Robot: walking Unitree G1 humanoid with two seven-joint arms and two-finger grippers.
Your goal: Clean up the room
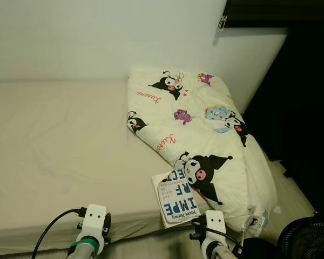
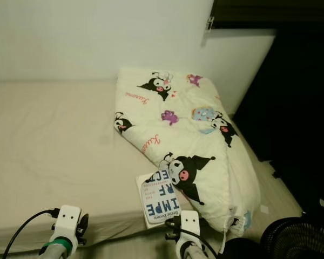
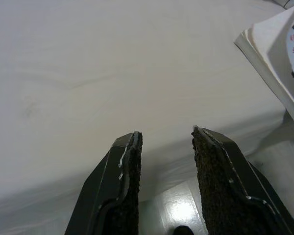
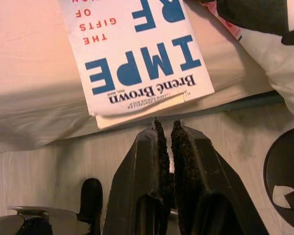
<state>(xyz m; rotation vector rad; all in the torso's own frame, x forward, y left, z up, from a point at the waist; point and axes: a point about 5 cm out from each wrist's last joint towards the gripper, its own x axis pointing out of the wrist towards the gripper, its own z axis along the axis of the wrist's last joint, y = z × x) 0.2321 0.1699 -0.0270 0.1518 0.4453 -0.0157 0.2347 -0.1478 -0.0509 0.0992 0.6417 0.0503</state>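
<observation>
A white book (image 1: 175, 198) with big blue letters lies at the front edge of the bed (image 1: 59, 140), its far corner tucked under a folded cream quilt (image 1: 205, 135) printed with cartoon figures. My right gripper (image 4: 166, 125) is shut with nothing in it, a little short of the book (image 4: 137, 54), over the floor beside the bed. My left gripper (image 3: 164, 137) stands open and bare over the bed's front edge, and the book's corner (image 3: 279, 63) is off to one side of it. Both wrists show low in the eye views, the left (image 1: 94, 221) and the right (image 1: 215, 226).
A black fan (image 1: 308, 240) stands on the pale floor at the lower right, close to the quilt's hanging corner. A dark piece of furniture runs along the right side. A white wall (image 1: 97, 38) backs the bed.
</observation>
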